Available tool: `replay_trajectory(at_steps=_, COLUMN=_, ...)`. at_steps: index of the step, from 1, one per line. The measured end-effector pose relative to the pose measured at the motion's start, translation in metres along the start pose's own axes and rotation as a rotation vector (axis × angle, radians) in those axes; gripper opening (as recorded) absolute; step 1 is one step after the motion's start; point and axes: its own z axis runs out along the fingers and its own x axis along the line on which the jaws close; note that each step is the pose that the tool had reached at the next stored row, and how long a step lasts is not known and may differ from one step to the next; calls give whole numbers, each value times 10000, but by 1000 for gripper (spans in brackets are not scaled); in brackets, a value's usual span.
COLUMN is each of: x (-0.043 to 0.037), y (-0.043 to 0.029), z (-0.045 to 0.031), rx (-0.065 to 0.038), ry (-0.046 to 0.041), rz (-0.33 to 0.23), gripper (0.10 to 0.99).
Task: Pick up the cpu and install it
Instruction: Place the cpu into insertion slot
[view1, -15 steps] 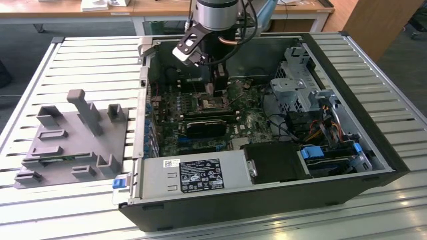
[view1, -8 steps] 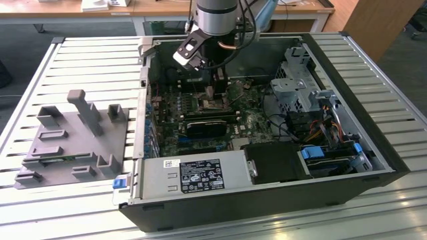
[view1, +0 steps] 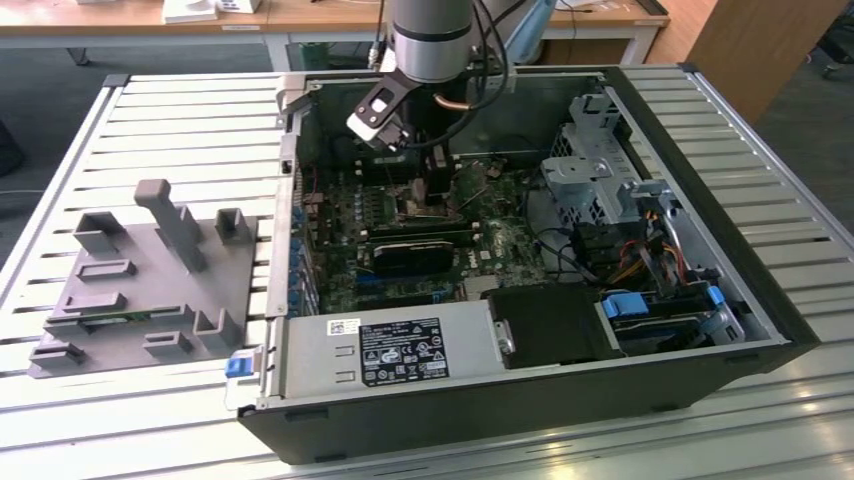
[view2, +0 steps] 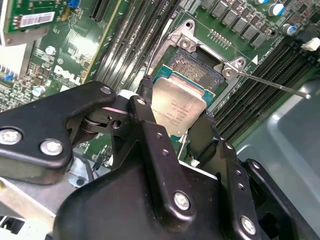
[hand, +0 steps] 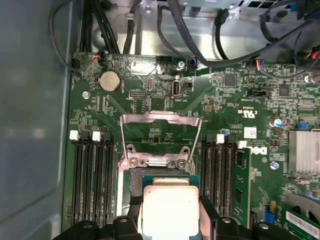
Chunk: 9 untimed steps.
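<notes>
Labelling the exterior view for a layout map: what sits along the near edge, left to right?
Grey tray → silver power supply → black box → drive bay with blue clips.

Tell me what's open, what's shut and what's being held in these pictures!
gripper, shut on the cpu.
cpu, gripped by its edges, over the socket.
socket, open, contacts bare.
load plate, flipped up.
lever, unlatched, sticking out free.
computer case, lying on its side, side panel off.
</notes>
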Motion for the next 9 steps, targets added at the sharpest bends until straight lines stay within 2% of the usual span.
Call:
replay_trajectory(at_steps=6, x=11, y=-3, z=74, rx=1, ry=-55, rz=-3, gripper=537)
replay_trajectory(at_steps=9, x=25, y=-5, z=120, rx=0, ry=-57, rz=-2, gripper=537)
